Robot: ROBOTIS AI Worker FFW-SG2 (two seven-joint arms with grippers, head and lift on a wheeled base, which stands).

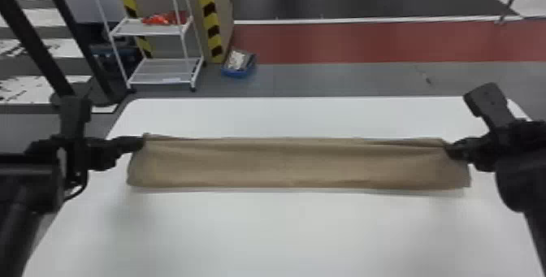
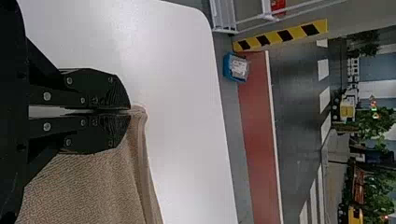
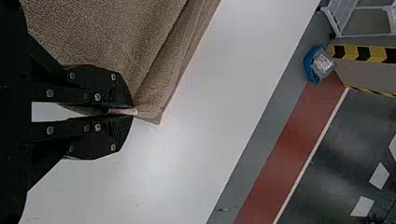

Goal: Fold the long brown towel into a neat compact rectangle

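Status: incomplete. The towel (image 1: 294, 166) extends crosswise over the table (image 1: 284, 231) as a long, narrow strip, slightly creased. Layered cloth at the far edge suggests lengthwise folding is partly done; the end folds that give a compact rectangle are judged outstanding. Left gripper (image 2: 130, 111): fingers pressed together, pinching the far left corner. Right gripper (image 3: 133, 112): fingertips clamped on the far right corner. Beyond the table: blue bin (image 1: 239, 70), then white rack (image 1: 162, 78).
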